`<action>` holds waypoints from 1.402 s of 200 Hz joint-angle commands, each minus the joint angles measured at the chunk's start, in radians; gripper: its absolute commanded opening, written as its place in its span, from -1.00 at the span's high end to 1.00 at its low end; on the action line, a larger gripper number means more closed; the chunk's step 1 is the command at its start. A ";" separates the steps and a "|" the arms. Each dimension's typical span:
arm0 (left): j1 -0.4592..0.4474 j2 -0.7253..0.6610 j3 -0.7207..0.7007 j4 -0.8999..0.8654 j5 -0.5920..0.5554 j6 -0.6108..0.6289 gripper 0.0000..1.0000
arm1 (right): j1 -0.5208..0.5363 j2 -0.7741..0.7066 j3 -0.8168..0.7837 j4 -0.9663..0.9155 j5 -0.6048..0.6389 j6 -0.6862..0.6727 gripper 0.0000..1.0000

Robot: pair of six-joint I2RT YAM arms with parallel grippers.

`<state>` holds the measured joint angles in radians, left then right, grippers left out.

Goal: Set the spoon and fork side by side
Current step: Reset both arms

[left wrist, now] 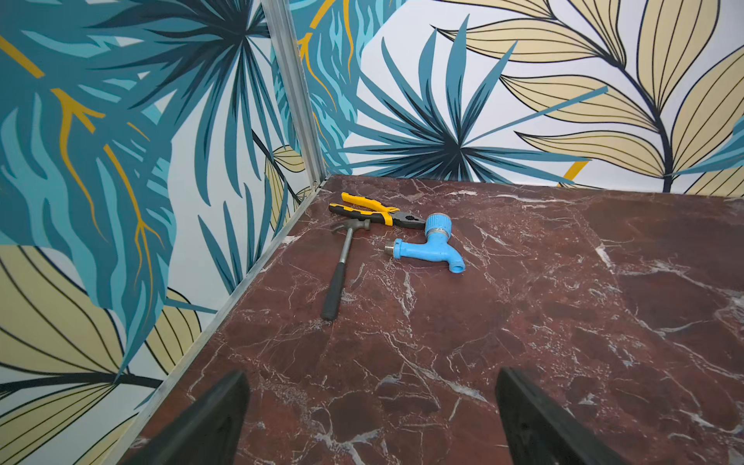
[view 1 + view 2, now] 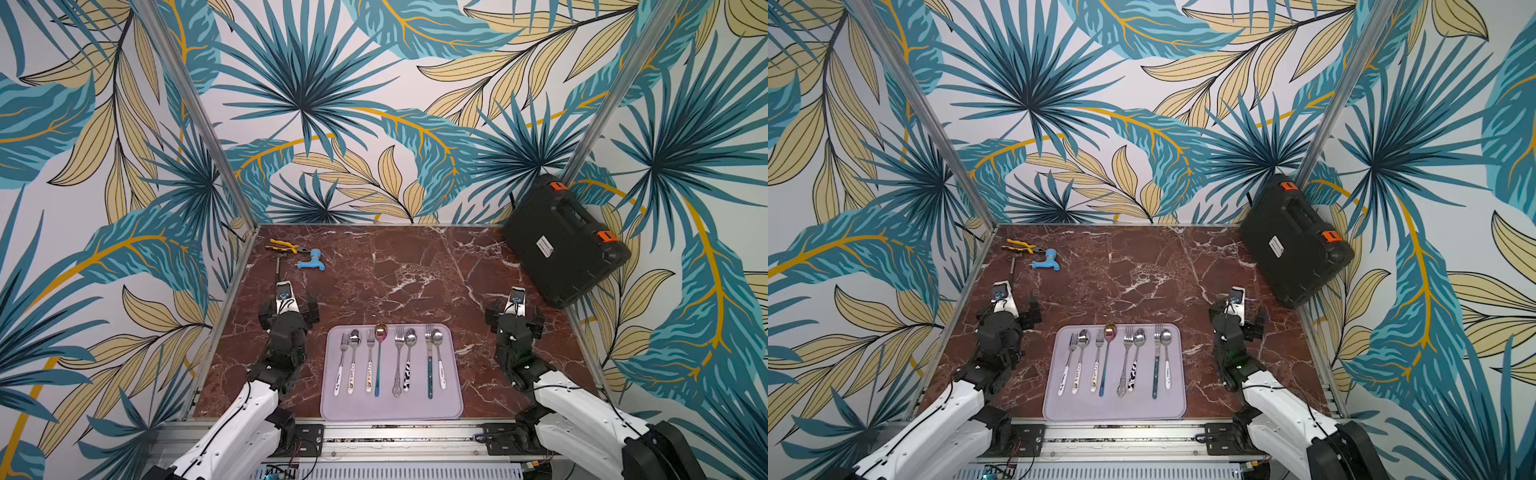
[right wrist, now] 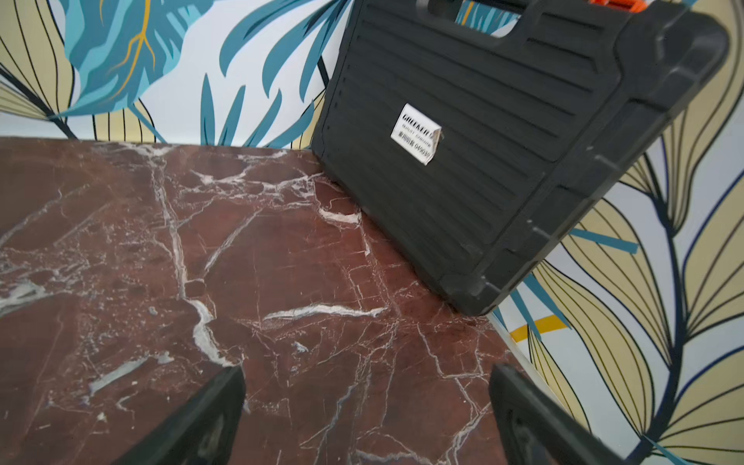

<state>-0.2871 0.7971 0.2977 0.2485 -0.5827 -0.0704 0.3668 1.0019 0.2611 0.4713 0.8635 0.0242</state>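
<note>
Your left gripper [image 1: 370, 382] sits over the bare marble tabletop [image 2: 415, 282] with its jaws spread wide and nothing between them. Your right gripper [image 3: 366, 378] is the same, spread and empty. Between the two arms, at the near edge, you have a lavender tray [image 2: 390, 409] carrying four fork-and-spoon pairs, all with their heads toward the far wall. The gold-bowled spoon [image 2: 379, 331] lies just beside a fork [image 2: 370, 353], their handles close to parallel. In the far corner on the left arm's side lie pliers [image 2: 286, 247], a hammer [image 1: 342, 265] and a blue tap [image 2: 309, 259]. A black case [image 2: 561, 245] leans against the wall in the opposite far corner.
</note>
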 commanded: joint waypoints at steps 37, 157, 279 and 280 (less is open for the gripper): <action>0.011 0.111 -0.112 0.328 0.035 0.165 -1.00 | -0.064 0.173 0.006 0.263 -0.045 -0.015 -0.99; 0.174 0.744 0.063 0.691 0.414 0.177 -1.00 | -0.273 0.521 0.109 0.478 -0.472 0.006 -0.99; 0.230 0.722 0.118 0.554 0.500 0.135 -1.00 | -0.292 0.512 0.129 0.423 -0.500 0.025 -0.99; 0.229 0.722 0.118 0.553 0.498 0.134 -1.00 | -0.292 0.512 0.129 0.424 -0.500 0.024 -0.99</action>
<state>-0.0616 1.5314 0.3870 0.8165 -0.0998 0.0708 0.0780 1.5177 0.3763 0.9070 0.3725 0.0380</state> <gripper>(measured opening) 0.999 0.994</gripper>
